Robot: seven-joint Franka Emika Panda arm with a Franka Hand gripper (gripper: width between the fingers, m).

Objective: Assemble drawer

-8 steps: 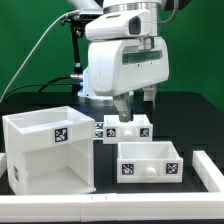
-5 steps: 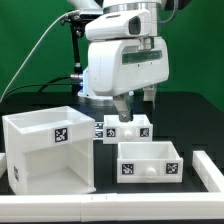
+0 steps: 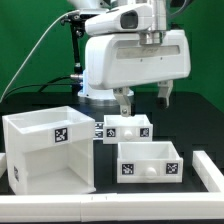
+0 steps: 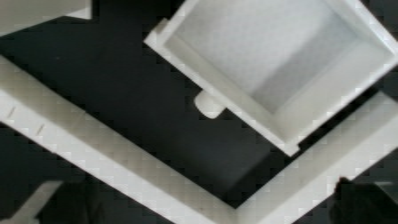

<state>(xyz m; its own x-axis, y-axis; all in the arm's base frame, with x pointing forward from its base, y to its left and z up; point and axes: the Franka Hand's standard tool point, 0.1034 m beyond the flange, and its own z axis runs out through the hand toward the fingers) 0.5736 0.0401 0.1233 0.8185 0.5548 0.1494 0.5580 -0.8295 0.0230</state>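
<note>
**A:** Where does the job stand?

**B:** Early, I'd say. No part is joined to another. The open-sided cabinet shell sits on the table at the exterior view's left. The drawer tray lies well apart from it at that view's right, open side up. A smaller box stands just behind the tray.

**A:** And the pincer?

**B:** The pincer hangs above the two small parts with its jaws spread wide and nothing between them. It touches neither part.

**A:** What does the wrist camera give?

**B:** It looks straight down into a shallow white tray with a small knob on one wall. It's skewed in that picture, so jaws and walls aren't squared up. I take it for the front tray, though I can't be sure. A white rail crosses the view beside it.

**A:** So the step in hand?

**B:** Lining up for a pick, as I read it.

**A:** And the next move?

**B:** Turn the wrist until the jaws straddle one wall, come down, and close on that wall. A thin wall forgives little, so an off-centre bite may tip the tray. After that it has to travel to the shell's open face and slide in level.
</note>
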